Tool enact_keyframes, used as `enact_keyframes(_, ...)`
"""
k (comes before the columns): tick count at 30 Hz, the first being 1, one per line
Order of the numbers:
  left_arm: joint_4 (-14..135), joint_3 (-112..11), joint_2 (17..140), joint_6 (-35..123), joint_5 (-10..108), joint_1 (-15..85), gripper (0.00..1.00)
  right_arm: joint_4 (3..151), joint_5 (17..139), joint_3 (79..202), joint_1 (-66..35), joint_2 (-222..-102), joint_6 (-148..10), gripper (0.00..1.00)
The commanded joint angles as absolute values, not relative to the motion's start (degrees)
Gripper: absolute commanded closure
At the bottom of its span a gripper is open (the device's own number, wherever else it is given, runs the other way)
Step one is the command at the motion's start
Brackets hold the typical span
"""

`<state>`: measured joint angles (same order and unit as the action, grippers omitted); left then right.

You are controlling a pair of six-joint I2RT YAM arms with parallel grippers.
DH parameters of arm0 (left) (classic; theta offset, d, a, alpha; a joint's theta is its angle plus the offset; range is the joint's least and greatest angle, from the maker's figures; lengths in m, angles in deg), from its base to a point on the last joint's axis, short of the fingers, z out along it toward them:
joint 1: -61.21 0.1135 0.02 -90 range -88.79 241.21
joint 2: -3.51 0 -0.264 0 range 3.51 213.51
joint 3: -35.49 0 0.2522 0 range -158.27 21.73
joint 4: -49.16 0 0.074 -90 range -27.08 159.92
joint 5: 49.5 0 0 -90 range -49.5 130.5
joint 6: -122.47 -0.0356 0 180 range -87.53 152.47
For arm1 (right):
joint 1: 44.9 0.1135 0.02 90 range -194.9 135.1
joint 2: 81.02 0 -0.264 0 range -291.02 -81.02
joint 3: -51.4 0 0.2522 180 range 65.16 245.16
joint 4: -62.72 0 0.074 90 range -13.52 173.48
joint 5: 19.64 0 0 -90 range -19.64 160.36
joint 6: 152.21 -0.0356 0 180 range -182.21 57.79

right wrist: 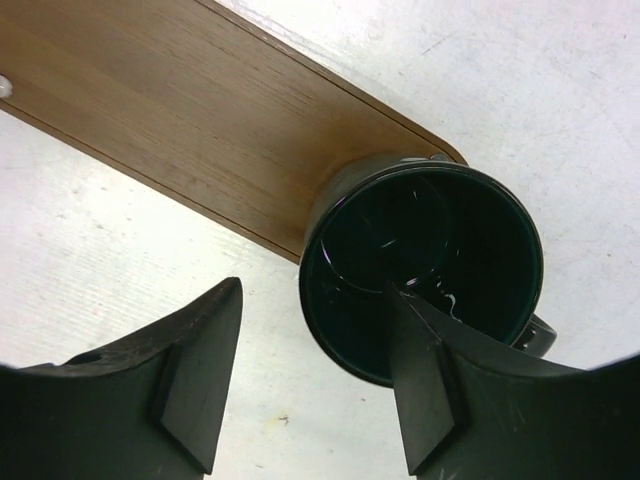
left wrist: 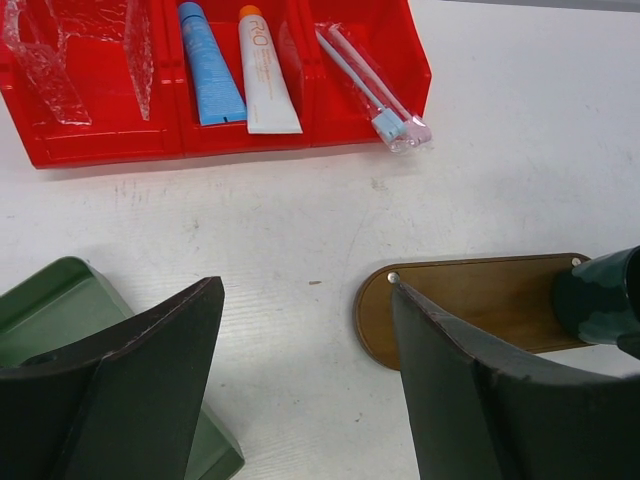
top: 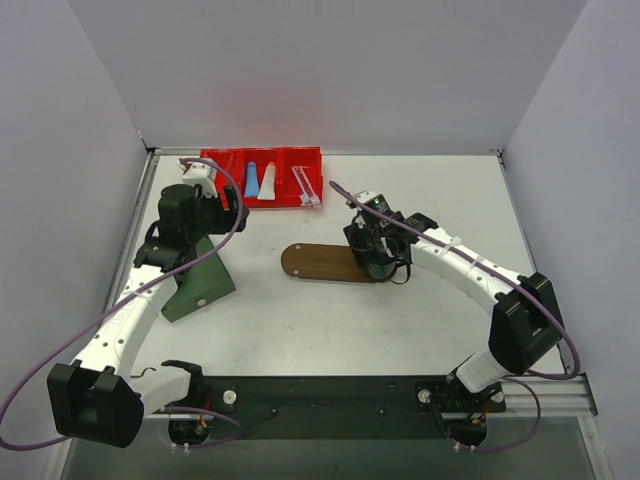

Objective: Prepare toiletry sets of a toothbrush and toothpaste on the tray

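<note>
Dark brown wooden tray [top: 315, 262] lies in the middle of the table [top: 450, 200], bare of toiletries. A dark green mug [right wrist: 420, 270] stands at its right end, probably meant for brushes. The right pincer [right wrist: 315, 295] straddles the mug's near wall, released. The left wrist and top external views show clearly the blue tube [left wrist: 210, 70], white tube [left wrist: 265, 80] and toothbrushes [left wrist: 370, 85] in the red bin [left wrist: 100, 150] at the far left, beyond the left pincer [left wrist: 305, 285], which is spread and empty.

From high at the near edge we overlook the whole desk [top: 300, 330]. Our two wrist views look down closely, the right nearest; all three share the tray [top: 310, 262].
</note>
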<state>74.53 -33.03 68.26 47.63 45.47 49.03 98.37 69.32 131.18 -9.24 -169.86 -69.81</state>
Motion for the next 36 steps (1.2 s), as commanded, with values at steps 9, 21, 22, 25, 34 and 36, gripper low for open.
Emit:
enact_keyframes(9,76.9,-39.2,70.2,43.7,42.6,55.2,0.25,96.2,76.8,129.9,-11.9,-156.0,-72.8,0.43)
enact_keyframes(21,86.9,-64.1,92.3,33.5,30.3,58.2,0.41,91.6,78.0,125.5,-14.8,-146.4,-75.6,0.47)
enact_keyframes(22,87.8,-69.5,96.8,33.0,30.4,58.9,0.43,91.5,78.2,125.4,-15.1,-145.8,-75.5,0.47)
enact_keyframes(25,92.1,-77.6,105.9,30.6,32.4,60.4,0.48,90.3,78.9,124.1,-15.5,-144.7,-76.0,0.48)
enact_keyframes(34,102.5,-100.8,126.1,29.0,33.6,60.6,0.53,89.2,79.3,122.6,-16.1,-143.9,-76.2,0.48)
enact_keyframes(36,105.0,-106.3,129.0,29.2,34.0,60.6,0.53,89.1,79.6,122.6,-16.2,-144.0,-76.1,0.48)
